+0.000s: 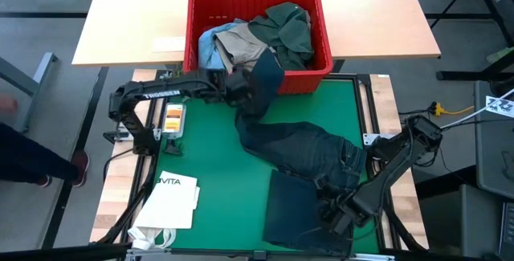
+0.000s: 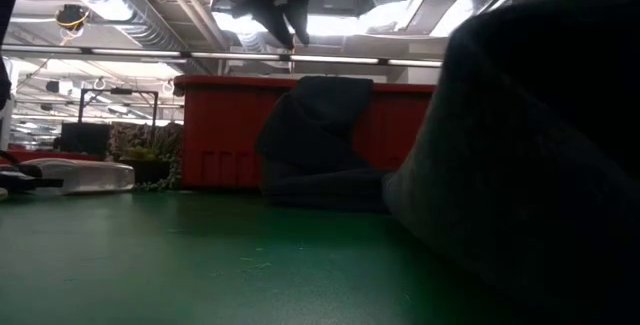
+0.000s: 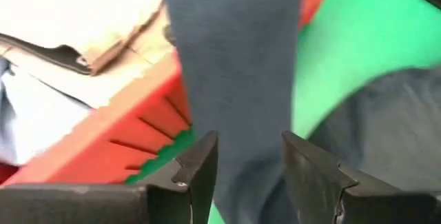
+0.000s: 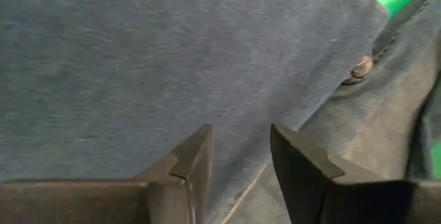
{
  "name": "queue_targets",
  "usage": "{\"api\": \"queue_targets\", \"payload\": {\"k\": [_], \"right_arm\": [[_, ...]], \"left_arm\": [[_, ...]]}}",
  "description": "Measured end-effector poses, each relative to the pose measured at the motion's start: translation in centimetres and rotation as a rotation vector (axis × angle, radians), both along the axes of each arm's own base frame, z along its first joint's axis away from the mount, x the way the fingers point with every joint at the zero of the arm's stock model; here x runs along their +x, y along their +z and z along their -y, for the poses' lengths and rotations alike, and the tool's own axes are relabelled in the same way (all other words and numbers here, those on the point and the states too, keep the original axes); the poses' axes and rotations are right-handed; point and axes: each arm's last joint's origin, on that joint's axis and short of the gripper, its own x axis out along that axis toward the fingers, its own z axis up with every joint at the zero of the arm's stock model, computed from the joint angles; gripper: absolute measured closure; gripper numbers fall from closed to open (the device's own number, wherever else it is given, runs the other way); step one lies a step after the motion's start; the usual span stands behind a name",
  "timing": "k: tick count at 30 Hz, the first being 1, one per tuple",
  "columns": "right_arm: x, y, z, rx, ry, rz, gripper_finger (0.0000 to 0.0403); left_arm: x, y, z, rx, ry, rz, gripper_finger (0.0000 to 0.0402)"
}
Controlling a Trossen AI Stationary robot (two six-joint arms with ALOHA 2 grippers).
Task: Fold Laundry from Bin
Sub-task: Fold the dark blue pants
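Note:
Dark navy-grey trousers (image 1: 305, 148) stretch across the green mat (image 1: 209, 157) from the red bin's near wall down to the near right. One leg end (image 1: 267, 72) rises against the bin (image 1: 195, 28). My left gripper (image 1: 241, 92) is open above that leg just in front of the bin. My right gripper (image 1: 336, 211) is open over the trousers near the mat's near right corner, beside a flat-lying part (image 1: 301, 209). The bin holds a dark green shirt (image 1: 285, 28), a khaki garment (image 1: 241, 44) and light blue denim (image 1: 207, 46). My left gripper has its two fingers apart and empty over the trouser leg (image 3: 241, 148), coming from the table's left and slanting down. The leg runs on past the fingers up to the bin's near wall. This stretch is raised off the mat; the remainder lies on it. My right gripper has its two fingers apart over dark trouser cloth (image 4: 238, 148), close to a button (image 4: 358, 67), pointing steeply down from above. The cloth around it lies on the mat.
A white paper bag printed "VITA" (image 1: 173, 201) lies at the mat's near left. A small orange and white item (image 1: 173, 120) sits by the left arm's base. The wooden tabletop (image 1: 128, 28) extends beyond the bin. Bare mat shows at centre left.

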Motion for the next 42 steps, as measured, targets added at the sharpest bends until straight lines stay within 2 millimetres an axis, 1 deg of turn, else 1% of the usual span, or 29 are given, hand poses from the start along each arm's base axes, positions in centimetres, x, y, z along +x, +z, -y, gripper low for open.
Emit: {"api": "queue_targets", "payload": {"k": [2,6,9,14,17,21,25,27,29,34,35,38,42], "right_arm": [[0.4,0.0,0.4,-0.008,0.006,-0.004,0.0256],[0.9,0.0,1.0,-0.018,0.008,-0.009,0.0256],[1.0,0.0,1.1,-0.024,0.021,-0.012,0.0256],[1.0,0.0,1.0,-0.026,0.030,-0.012,0.0256],[1.0,0.0,1.0,-0.024,0.030,-0.012,0.0256],[1.0,0.0,1.0,-0.025,0.030,-0.013,0.0256],[1.0,0.0,1.1,-0.043,0.027,0.004,0.0256],[1.0,0.0,1.1,-0.050,0.027,0.010,0.0256],[1.0,0.0,1.1,-0.050,0.026,0.010,0.0256],[1.1,0.0,1.1,-0.063,0.024,0.022,0.0256],[1.1,0.0,1.1,-0.063,0.023,0.022,0.0256],[1.1,0.0,1.1,-0.064,0.023,0.022,0.0256],[1.1,0.1,1.1,-0.067,0.020,0.026,0.0256]], "left_arm": [[-0.3,-0.1,-1.0,-0.003,0.031,-0.003,0.0250],[0.0,-1.2,-2.6,-0.029,0.091,-0.015,0.0250],[0.6,-2.2,-3.3,-0.055,0.089,-0.005,0.0250],[1.3,-4.2,-4.1,-0.047,0.099,-0.073,0.0250],[1.4,-4.6,-4.7,-0.032,0.105,-0.074,0.0250],[1.4,-5.0,-5.2,-0.024,0.075,-0.082,0.0250],[1.4,-5.0,-5.3,-0.062,-0.036,-0.104,0.0255],[1.5,-5.1,-5.1,-0.071,-0.090,-0.117,0.0268],[1.6,-5.0,-4.9,-0.059,-0.113,-0.124,0.0291],[2.0,-4.8,-4.2,-0.027,-0.156,-0.127,0.0379],[1.9,-4.7,-4.0,-0.018,-0.158,-0.128,0.0390],[1.4,-3.8,-3.5,0.025,-0.154,-0.136,0.0395],[0.4,-1.7,-2.2,0.094,-0.146,-0.098,0.0398]]}}
